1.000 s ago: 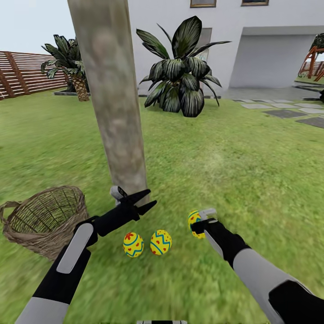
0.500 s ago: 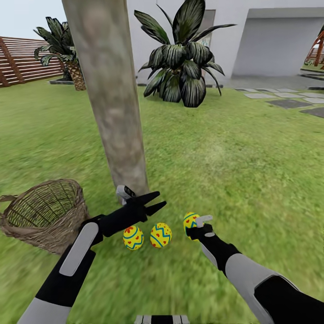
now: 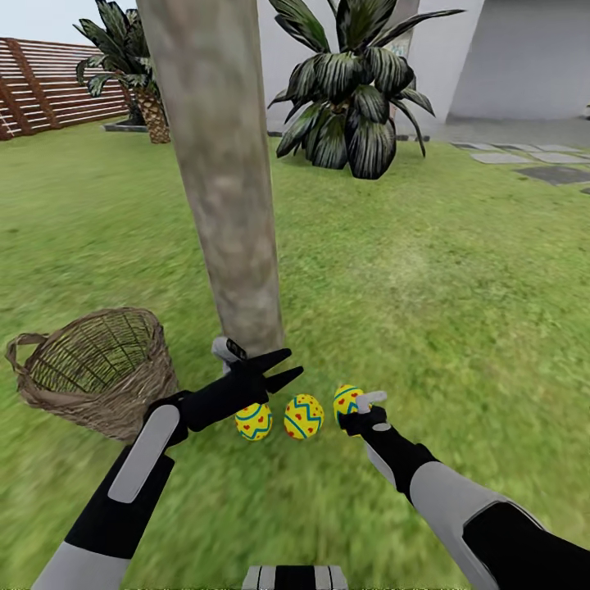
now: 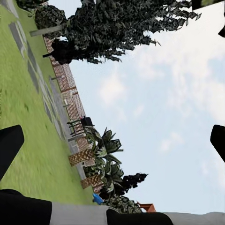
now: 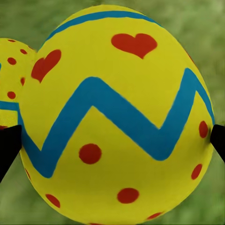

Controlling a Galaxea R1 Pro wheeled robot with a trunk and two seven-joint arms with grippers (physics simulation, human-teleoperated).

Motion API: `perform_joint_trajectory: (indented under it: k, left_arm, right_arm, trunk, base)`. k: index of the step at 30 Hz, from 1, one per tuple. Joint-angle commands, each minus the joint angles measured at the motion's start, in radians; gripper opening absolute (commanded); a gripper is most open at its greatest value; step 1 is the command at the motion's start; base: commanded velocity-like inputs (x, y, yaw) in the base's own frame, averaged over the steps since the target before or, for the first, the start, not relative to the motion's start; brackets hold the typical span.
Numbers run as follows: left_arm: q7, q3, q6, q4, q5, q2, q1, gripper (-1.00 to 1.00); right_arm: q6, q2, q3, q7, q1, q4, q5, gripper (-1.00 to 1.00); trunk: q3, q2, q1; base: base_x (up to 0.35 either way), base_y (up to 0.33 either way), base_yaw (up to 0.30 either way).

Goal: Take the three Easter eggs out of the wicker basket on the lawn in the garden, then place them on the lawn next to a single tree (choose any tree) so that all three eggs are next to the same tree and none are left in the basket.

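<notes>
Two yellow Easter eggs (image 3: 254, 421) (image 3: 304, 416) with blue zigzags lie on the lawn (image 3: 459, 287) just in front of the foot of the tree (image 3: 229, 188). The third egg (image 3: 347, 402) is in my right gripper (image 3: 359, 407), low and just right of the other two. In the right wrist view it sits between the fingers (image 5: 117, 117), with a neighbouring egg (image 5: 9, 79) beside it. My left gripper (image 3: 285, 366) stands open over the leftmost egg, between it and the trunk, holding nothing. The wicker basket (image 3: 98, 369) stands left of the tree, and no egg shows inside.
A large dark-leaved plant (image 3: 352, 90) grows behind the tree near the white house (image 3: 524, 57). A short palm (image 3: 143, 90) and slatted fence (image 3: 49, 102) are at the far left. Grey paving stones (image 3: 541, 164) lie at the far right. Open grass spreads to the right.
The whole view has shifted, so the camera moved. My right gripper with its egg is now closer to the two eggs on the grass, and my left gripper overlaps the leftmost one.
</notes>
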Motion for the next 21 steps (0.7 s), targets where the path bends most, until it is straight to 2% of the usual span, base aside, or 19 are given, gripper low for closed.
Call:
perform_joint_trajectory:
  k: [1, 14, 21]
  left_arm:
    - [-0.002, -0.001, 0.003, 0.000, 0.002, 0.001, -0.001, 1.00]
    - [-0.002, -0.001, 0.003, 0.000, 0.002, 0.001, -0.001, 1.00]
    - [-0.009, -0.001, 0.003, 0.002, 0.002, 0.001, -0.001, 1.00]
  right_arm:
    - [0.007, 0.000, 0.008, -0.007, 0.000, -0.002, -0.009, -1.00]
    - [0.023, 0.001, 0.008, -0.009, -0.004, -0.001, -0.013, -1.00]
    - [0.023, 0.001, 0.008, -0.009, -0.005, -0.001, -0.013, -1.00]
  trunk:
    - [-0.005, -0.001, 0.000]
    - [-0.055, -0.004, 0.006]
    - [-0.055, -0.004, 0.006]
  base:
    - [0.000, 0.000, 0.000]
    - [0.000, 0.000, 0.000]
    - [0.045, 0.000, 0.000]
